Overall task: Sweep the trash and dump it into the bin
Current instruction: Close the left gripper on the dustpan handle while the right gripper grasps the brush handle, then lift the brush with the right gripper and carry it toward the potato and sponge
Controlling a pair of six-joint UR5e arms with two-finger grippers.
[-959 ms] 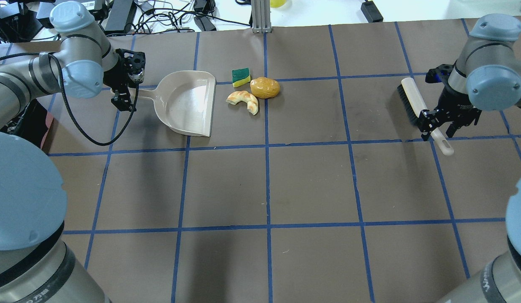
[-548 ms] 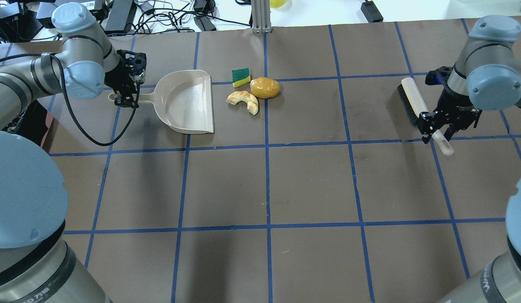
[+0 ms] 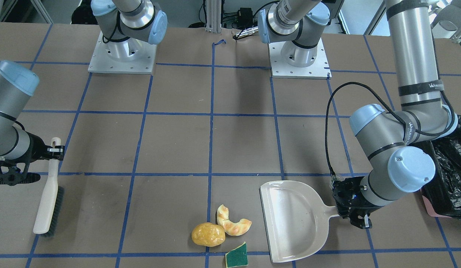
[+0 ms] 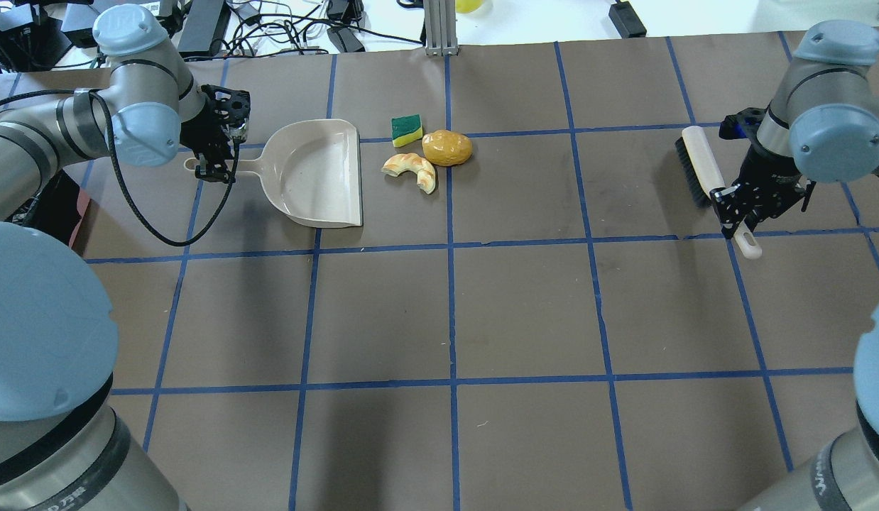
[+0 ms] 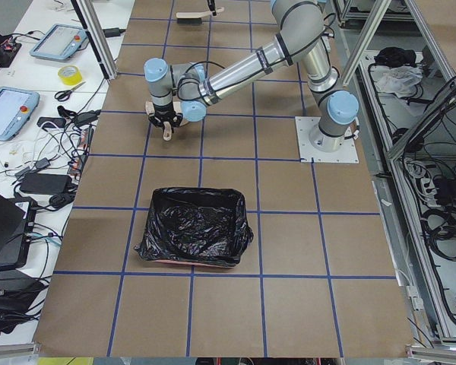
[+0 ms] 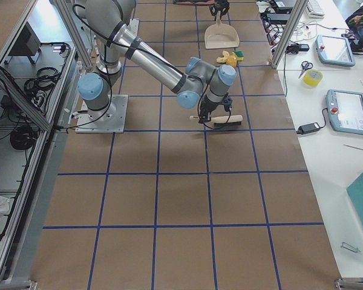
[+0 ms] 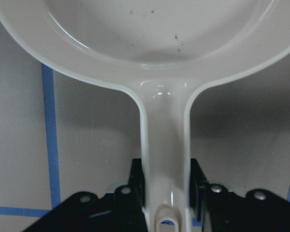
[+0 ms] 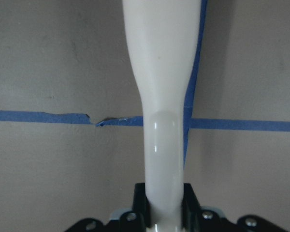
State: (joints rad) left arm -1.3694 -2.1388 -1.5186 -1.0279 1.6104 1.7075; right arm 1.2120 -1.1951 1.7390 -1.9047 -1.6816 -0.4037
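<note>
Brown worktop (image 4: 525, 312) with blue tape grid; cables and desks beyond.
Bin (image 5: 194, 237): black-bag lined, at the robot's left end, well apart from the trash.
Dustpan (image 4: 319, 174): flat; left hand (image 4: 214, 168) clamped on its handle.
Potato (image 4: 446, 147), croissant (image 4: 411, 169), sponge (image 4: 406, 129): grouped near the dustpan's mouth.
Right hand (image 4: 738, 213): clamped on the brush (image 4: 699, 167) handle.

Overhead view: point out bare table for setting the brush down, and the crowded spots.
Bare: the stretch between the potato lump and the brush, and the two near rows of squares. Crowded: beside the dustpan, where sponge and croissant cluster.
</note>
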